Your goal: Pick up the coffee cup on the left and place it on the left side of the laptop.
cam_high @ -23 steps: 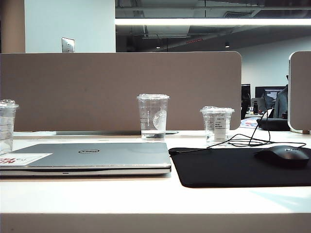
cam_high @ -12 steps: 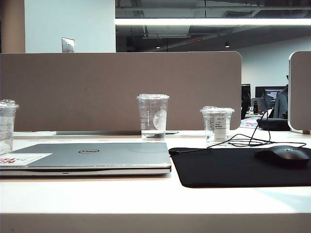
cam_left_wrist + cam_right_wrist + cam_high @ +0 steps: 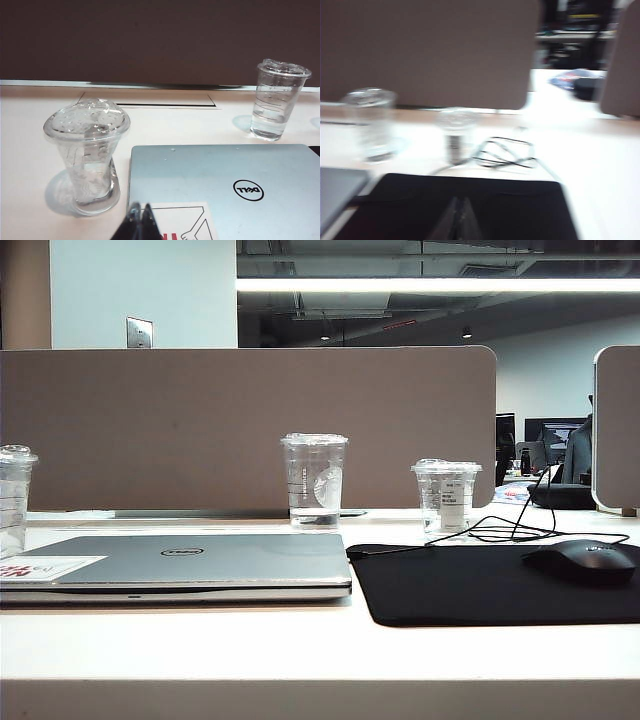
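2 lidded cups, 1 coffee cup beside 1 laptop; left gripper, right gripper both pressed together.

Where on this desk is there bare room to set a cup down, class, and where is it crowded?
Bare: the front strip of desk before the laptop and mouse mat, and the patch between the coffee cup and the tall cup. Crowded: the cable tangle by the labelled cup. Both grippers, left and right, are shut.

Left hand: dark, slim, pointed fingertips with glossy edges. Right hand: dark, tapered, blurred.
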### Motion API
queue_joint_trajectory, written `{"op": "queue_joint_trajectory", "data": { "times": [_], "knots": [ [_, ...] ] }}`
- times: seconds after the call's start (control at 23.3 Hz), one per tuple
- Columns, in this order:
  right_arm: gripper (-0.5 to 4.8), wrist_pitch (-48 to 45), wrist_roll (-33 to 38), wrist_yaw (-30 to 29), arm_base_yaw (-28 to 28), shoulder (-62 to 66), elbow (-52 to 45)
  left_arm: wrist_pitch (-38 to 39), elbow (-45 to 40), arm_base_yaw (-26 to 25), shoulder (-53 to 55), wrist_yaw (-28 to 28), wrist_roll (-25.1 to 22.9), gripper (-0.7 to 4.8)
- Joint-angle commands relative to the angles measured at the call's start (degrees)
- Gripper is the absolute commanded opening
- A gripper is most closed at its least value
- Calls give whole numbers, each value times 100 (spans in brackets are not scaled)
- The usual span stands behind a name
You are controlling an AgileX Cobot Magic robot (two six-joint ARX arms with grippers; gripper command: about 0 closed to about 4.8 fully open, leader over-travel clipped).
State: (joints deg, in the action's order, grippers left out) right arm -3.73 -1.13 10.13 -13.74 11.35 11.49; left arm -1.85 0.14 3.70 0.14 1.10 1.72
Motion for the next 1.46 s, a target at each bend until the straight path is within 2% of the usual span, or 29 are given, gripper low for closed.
{"op": "queue_joint_trajectory", "data": {
  "times": [0.04, 0.17, 0.43, 0.56, 0.77, 1.46],
  "knots": [
    [-1, -105, 0, 7, 428, -374, -249, -37, 22, 0, 2, 22, -20, -5],
    [-1, -98, 0, -33, 890, -898, -573, -37, 22, 0, 2, 22, -20, -5],
    [-1, -111, -2, -428, 1233, -1139, -981, -33, 22, 0, 2, 20, -20, -5],
    [-1, -81, -68, -433, 1279, -1139, -1141, -37, 22, 0, 2, 20, -20, -5],
    [-1, -39, -560, -426, 1287, -1139, -1141, -37, 22, 0, 2, 22, -20, -5],
    [-1, -37, -555, -426, 1281, -1139, -1141, -37, 22, 0, 2, 22, -20, -5]
  ]
}}
